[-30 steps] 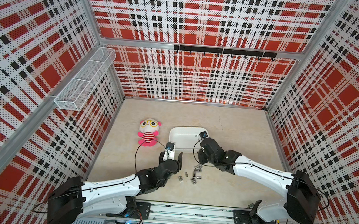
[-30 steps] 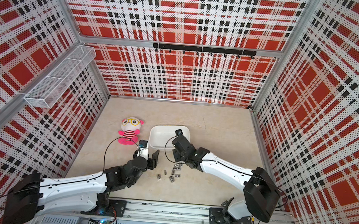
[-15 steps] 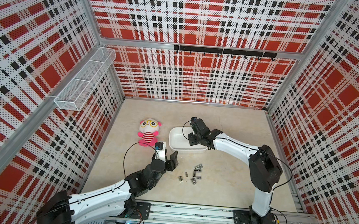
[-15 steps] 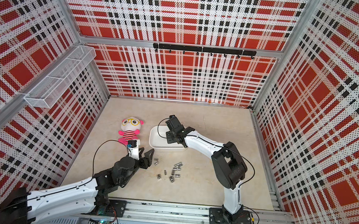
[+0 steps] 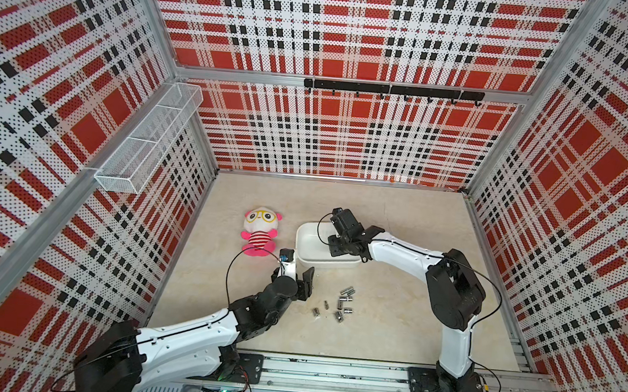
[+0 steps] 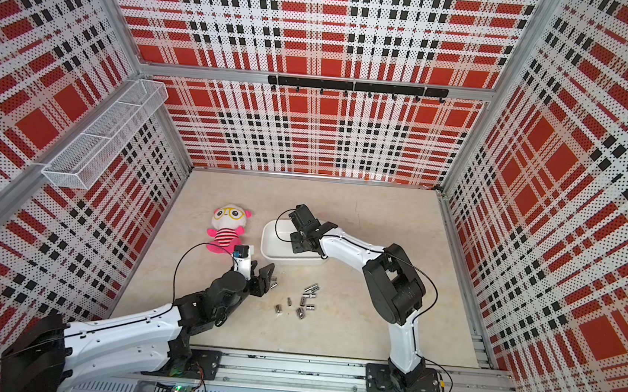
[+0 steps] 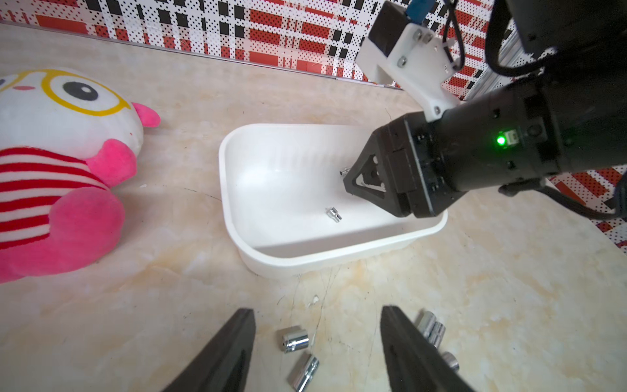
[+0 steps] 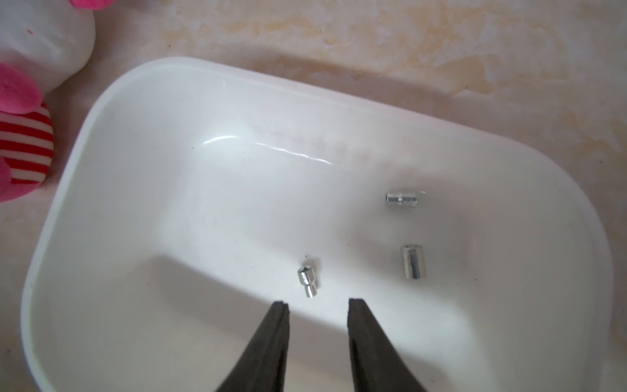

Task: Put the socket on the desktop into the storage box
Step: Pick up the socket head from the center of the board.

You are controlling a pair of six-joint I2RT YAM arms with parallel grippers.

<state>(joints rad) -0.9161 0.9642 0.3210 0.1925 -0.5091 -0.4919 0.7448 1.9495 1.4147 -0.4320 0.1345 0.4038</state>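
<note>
**Right pincer released, empty, over the storage box**

You see three sockets lying in that box, mid-bench; in both top views you cannot make them out past the arm. Your left pincer gapes above loose sockets on the bench toward its front edge; its fingers cut some off.

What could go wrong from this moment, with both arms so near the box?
1. The right gripper hangs open over the storage box; if the left gripper brings a socket now, the arms may collide.
2. The loose sockets on the desktop lie close together; closing on one might knock its neighbours rolling.
</note>
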